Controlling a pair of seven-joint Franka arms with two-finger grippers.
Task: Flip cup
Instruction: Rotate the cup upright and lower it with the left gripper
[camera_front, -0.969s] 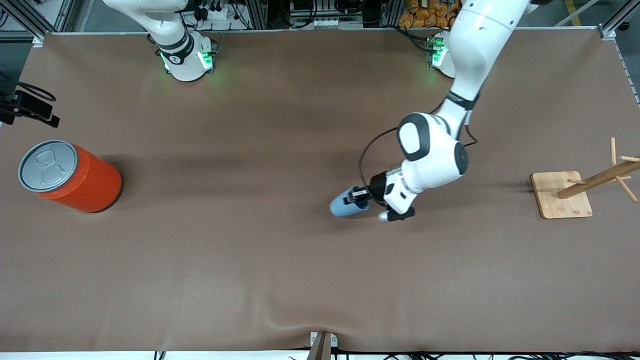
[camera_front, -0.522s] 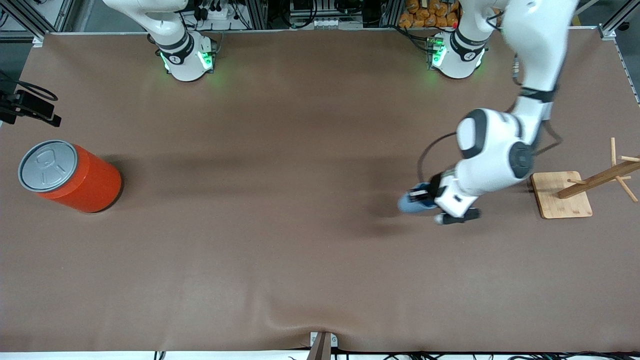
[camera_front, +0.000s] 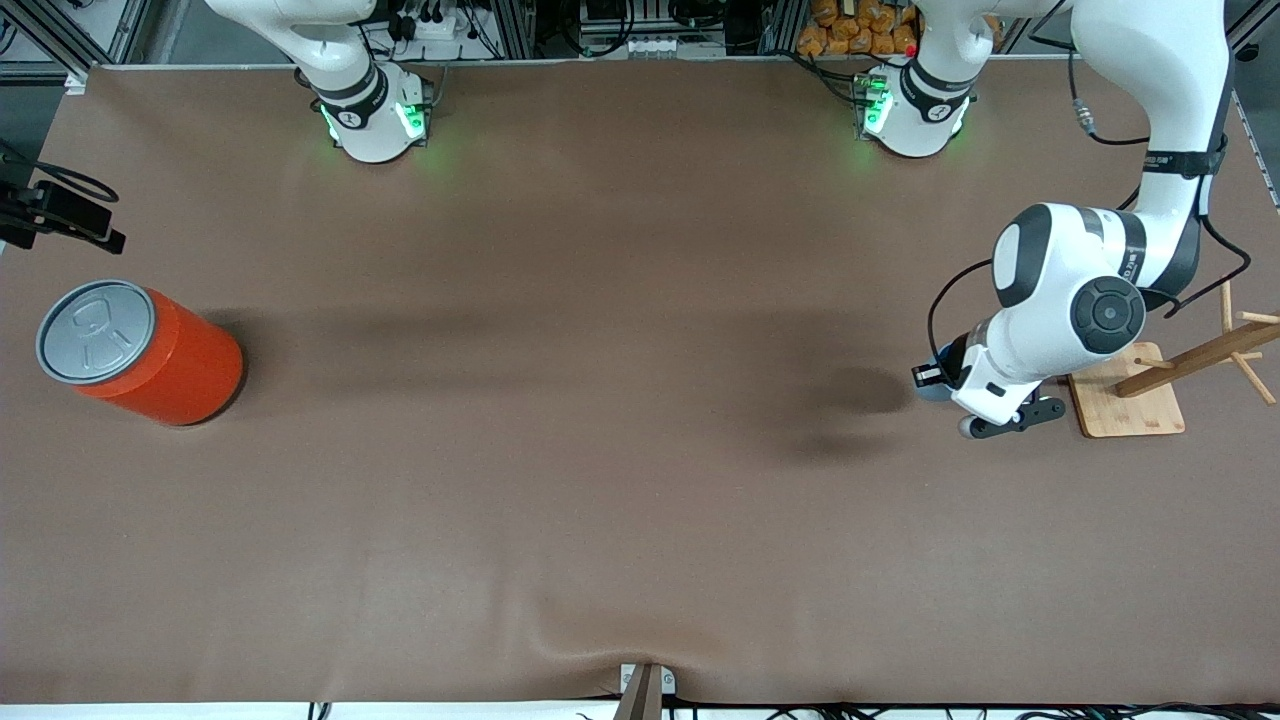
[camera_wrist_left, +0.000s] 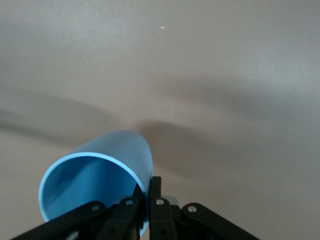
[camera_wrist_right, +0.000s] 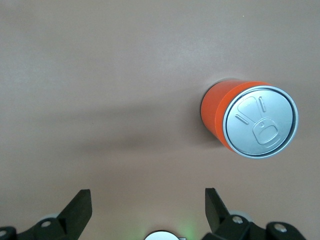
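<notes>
My left gripper (camera_front: 926, 377) is shut on the light-blue cup (camera_front: 938, 391), which the arm almost covers in the front view. It hangs over the mat just beside the wooden stand. In the left wrist view the cup (camera_wrist_left: 100, 182) lies tilted on its side with its open mouth showing. My left gripper (camera_wrist_left: 148, 189) pinches the cup's wall at the rim, one finger inside and one finger (camera_wrist_left: 156, 192) outside. My right gripper (camera_wrist_right: 147, 200) stands open with nothing between its fingers, high over the right arm's end of the table, where that arm waits.
A large orange can (camera_front: 140, 352) with a grey lid stands upright at the right arm's end of the table; it also shows in the right wrist view (camera_wrist_right: 250, 120). A wooden peg stand (camera_front: 1125, 390) on a square base sits at the left arm's end.
The left arm has swung with the cup from over the middle of the mat toward the left arm's end, up to the wooden stand. The right arm has not moved.
</notes>
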